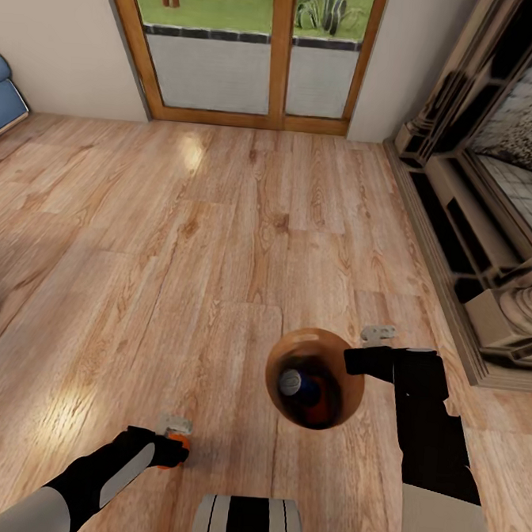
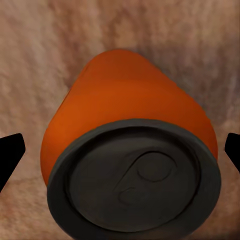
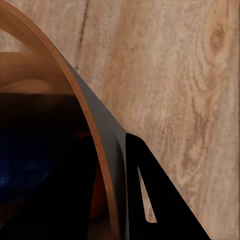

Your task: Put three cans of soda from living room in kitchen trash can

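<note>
My left gripper is open around an orange can of soda on the wood floor. In the left wrist view the can shows its grey end, with black fingertips on either side. My right gripper is shut on the rim of the brown trash can, which hangs above the floor. Inside the bin lies another can, with a grey end and a blue side. In the right wrist view, one finger lies against the outside of the bin's wall.
Wood-framed glass doors stand straight ahead across the bare wood floor. A stone fireplace runs along the right. A corner of the blue sofa shows at the far left. My own base is below.
</note>
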{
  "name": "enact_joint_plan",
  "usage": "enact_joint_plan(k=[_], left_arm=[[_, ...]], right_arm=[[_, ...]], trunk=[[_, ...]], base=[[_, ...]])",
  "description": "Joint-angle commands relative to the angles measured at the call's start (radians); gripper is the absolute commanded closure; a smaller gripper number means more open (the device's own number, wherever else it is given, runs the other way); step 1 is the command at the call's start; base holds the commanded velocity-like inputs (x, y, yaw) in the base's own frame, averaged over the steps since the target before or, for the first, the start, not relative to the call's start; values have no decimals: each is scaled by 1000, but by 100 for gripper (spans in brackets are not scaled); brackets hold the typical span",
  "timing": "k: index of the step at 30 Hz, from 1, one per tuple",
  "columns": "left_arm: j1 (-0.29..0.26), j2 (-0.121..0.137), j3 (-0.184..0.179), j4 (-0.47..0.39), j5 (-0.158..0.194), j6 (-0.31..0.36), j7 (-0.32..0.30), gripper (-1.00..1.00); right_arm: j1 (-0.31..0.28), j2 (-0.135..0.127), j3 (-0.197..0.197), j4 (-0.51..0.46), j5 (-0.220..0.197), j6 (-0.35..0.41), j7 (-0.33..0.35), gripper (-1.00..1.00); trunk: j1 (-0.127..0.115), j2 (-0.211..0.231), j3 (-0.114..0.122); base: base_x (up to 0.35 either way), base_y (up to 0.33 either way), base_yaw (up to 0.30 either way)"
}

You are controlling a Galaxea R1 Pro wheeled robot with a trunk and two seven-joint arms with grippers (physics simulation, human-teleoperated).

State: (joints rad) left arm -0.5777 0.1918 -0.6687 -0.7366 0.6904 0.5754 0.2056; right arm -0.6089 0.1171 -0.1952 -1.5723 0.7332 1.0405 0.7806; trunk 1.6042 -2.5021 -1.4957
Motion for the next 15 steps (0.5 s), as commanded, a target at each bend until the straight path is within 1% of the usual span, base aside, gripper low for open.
enact_joint_plan(k=[1, 7, 8, 15], left_arm=[[0, 0, 0, 1, 0, 0, 0, -100], [-1, 0, 0, 2, 0, -1, 0, -100], [-1, -1, 0, 3, 0, -2, 0, 100], [-1, -2, 1, 3, -1, -2, 0, 100]], right_arm=[[0, 0, 0, 0, -17, 7, 2, 100], [0, 1, 0, 0, -17, 7, 2, 100], [0, 1, 0, 0, -17, 7, 2, 100], [0, 1, 0, 0, -17, 7, 2, 100]], trunk=[[0, 0, 0], [0, 0, 0], [0, 0, 0], [0, 0, 0]], base=[[0, 0, 0], [0, 0, 0], [0, 0, 0], [0, 0, 0]])
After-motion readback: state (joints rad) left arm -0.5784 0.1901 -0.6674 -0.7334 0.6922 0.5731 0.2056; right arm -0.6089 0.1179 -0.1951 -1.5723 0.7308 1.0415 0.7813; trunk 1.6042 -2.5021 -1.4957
